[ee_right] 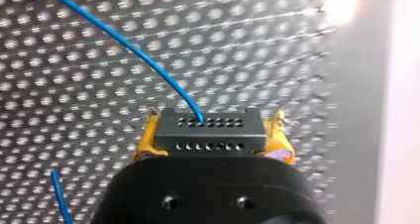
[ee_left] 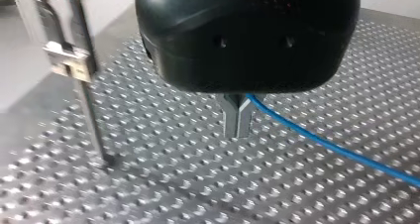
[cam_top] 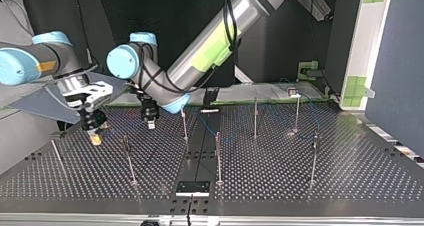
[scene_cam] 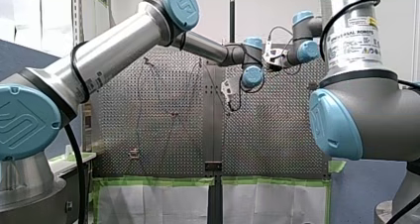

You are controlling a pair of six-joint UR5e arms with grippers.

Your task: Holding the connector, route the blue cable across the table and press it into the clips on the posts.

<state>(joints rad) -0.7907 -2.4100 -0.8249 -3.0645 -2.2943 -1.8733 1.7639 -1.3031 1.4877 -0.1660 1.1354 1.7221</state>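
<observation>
1. Clamping the connector by its two short sides makes sense. My right end effector has its yellow pads squeezed tight on it, so the blue cable exits straight ahead and can trail freely over the table.
2. Top view puts that end effector low over the table's left part, with the posts spread out further along, so my guess is most of the routing is already done.
3. My left end effector hangs just above the table, metal fingers together. The cable comes out right at their side, so it's probably guiding the slack, but I can't tell if it's actually pinched.
4. One post with a clip stands beside it, and the cable leads away from that clip, not into it.
</observation>
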